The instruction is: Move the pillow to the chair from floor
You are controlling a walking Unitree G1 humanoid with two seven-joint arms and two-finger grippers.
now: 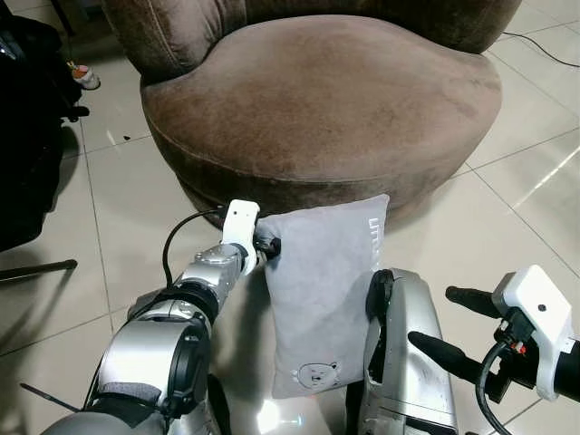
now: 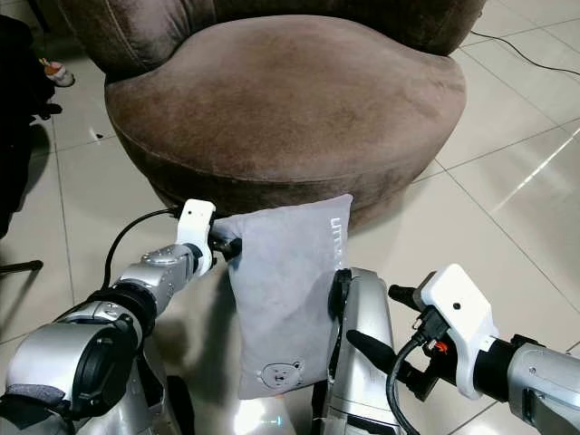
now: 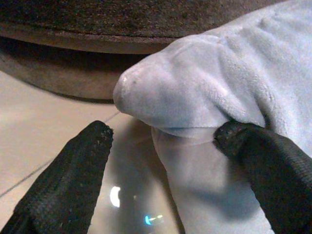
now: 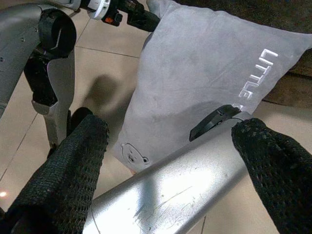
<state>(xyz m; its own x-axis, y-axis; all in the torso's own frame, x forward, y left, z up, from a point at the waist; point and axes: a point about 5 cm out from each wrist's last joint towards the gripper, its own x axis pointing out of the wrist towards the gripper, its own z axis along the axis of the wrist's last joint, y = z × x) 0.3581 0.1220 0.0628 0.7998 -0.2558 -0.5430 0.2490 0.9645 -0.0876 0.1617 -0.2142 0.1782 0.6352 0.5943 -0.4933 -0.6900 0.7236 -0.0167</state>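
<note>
A grey pillow (image 1: 322, 290) with a small bear print stands upright on the tiled floor, just in front of the brown round chair (image 1: 317, 100) and against my silver leg (image 1: 408, 353). My left gripper (image 1: 269, 245) is at the pillow's upper left corner (image 3: 195, 92). It is open; the corner lies between the fingers, one fingertip (image 3: 239, 139) touches the fabric and the other (image 3: 92, 141) stands apart from it. My right gripper (image 1: 453, 324) hovers open low on the right, past my leg, clear of the pillow (image 4: 204, 73).
A dark object (image 1: 27, 136) stands at the left edge, with a shoe (image 1: 84, 77) on the floor behind it. A black cable (image 1: 544, 50) runs across the tiles at the back right. Open tile floor (image 1: 535, 181) lies right of the chair.
</note>
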